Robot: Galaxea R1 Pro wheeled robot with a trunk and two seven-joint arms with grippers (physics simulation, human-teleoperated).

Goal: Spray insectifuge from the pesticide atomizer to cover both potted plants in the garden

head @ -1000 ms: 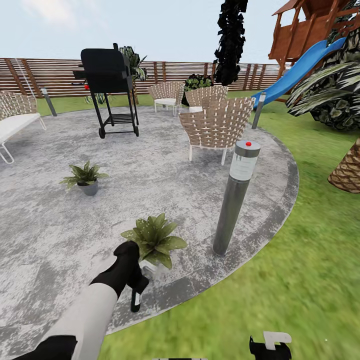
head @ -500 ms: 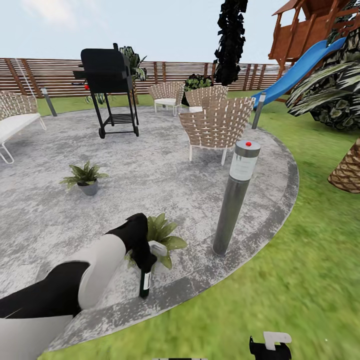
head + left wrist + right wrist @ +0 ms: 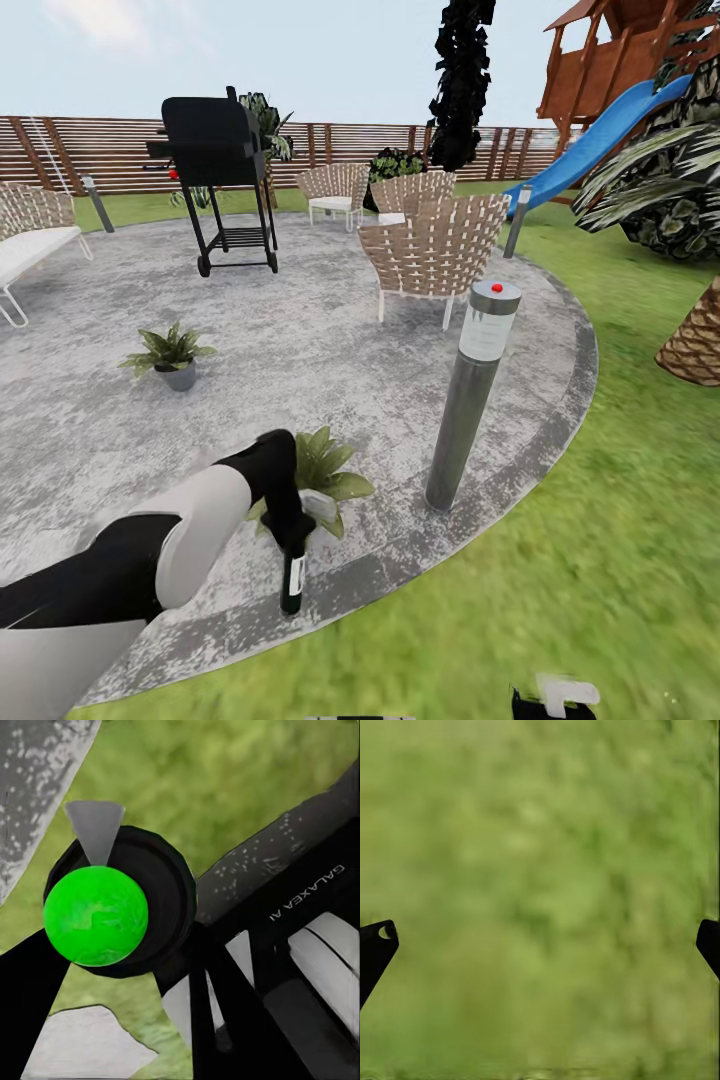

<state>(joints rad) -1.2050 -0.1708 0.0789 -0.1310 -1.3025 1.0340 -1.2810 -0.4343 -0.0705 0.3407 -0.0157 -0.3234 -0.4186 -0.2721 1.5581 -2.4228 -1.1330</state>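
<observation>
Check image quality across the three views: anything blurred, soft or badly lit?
Head view: even flat daylight, no glare, faint shadows; the nearer potted plant and atomizer are sharp, the grass at the frame's lower edge smears. Left wrist view: grass is soft, the bottle's round green top crisp. Right wrist view: lawn is a featureless blur between the dark fingertips.

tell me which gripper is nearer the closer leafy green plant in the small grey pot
Left. The left gripper holds the dark atomizer bottle right beside that potted plant on the patio; the right gripper hangs over the grass, well off to its right.
</observation>
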